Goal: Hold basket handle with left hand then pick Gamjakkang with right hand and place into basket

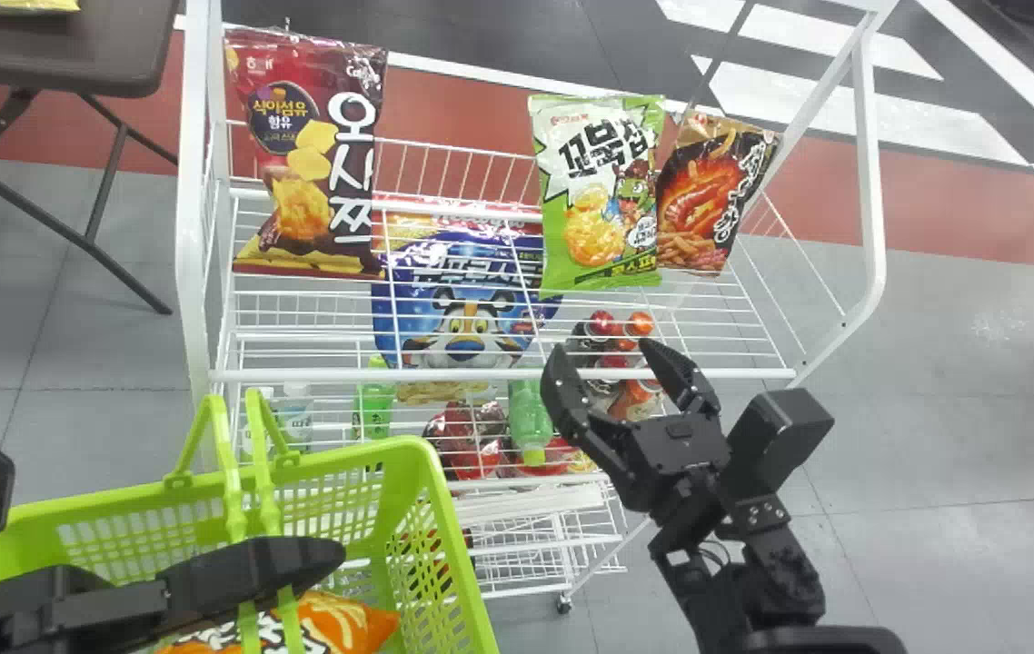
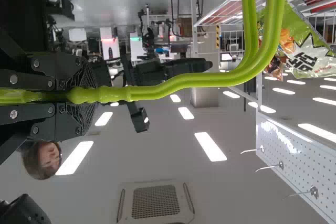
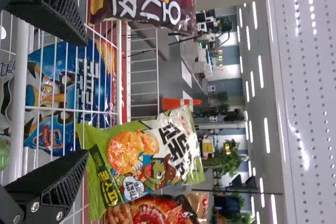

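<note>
The left gripper (image 1: 264,565) is over the green basket (image 1: 441,495) at lower left; the left wrist view shows my left gripper (image 2: 79,95) shut on the basket handle (image 2: 199,80). An orange snack bag (image 1: 349,621) lies inside the basket, partly hidden by the left arm. Over the rack's front edge, my right gripper (image 1: 611,356) is open and holds nothing. From the right wrist, the gripper (image 3: 86,98) has its fingers spread wide, with the green snack bag (image 3: 144,156) beyond them. I cannot tell which bag is Gamjakkang.
The white wire rack (image 1: 499,374) carries a dark red bag (image 1: 308,154), a green-and-white bag (image 1: 599,195) and a reddish-brown bag (image 1: 712,195). A blue bag (image 1: 462,291) and several bottles sit lower. A brown table (image 1: 54,64) stands at far left.
</note>
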Motion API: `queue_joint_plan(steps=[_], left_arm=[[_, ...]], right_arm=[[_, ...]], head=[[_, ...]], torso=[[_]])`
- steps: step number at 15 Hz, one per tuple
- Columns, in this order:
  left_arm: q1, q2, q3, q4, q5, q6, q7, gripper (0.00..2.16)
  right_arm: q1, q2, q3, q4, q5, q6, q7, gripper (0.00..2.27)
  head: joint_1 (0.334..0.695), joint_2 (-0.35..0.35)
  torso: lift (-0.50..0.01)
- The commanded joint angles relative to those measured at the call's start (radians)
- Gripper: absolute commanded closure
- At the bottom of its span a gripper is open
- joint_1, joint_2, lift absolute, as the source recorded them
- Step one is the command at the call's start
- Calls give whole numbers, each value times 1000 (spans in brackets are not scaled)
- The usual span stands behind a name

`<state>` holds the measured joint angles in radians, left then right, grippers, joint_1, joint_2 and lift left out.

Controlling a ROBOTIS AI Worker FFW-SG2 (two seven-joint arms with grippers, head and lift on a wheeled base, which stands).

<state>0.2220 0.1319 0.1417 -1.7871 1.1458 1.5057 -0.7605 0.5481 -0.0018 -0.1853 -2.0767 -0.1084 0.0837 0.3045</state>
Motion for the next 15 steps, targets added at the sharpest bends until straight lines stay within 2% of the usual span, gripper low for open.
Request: queue_joint_plan(steps=[1, 15], left_arm=[[0, 0, 3, 0, 2, 0, 0, 2145], [-4, -1, 9, 11, 5, 0, -2, 2145]], right_arm=[[32, 3, 12, 27, 12, -97, 25, 76], [38, 3, 21, 56, 12, -124, 56, 76]], head=[[695, -350], [695, -350]], torso=[[-17], [-17]])
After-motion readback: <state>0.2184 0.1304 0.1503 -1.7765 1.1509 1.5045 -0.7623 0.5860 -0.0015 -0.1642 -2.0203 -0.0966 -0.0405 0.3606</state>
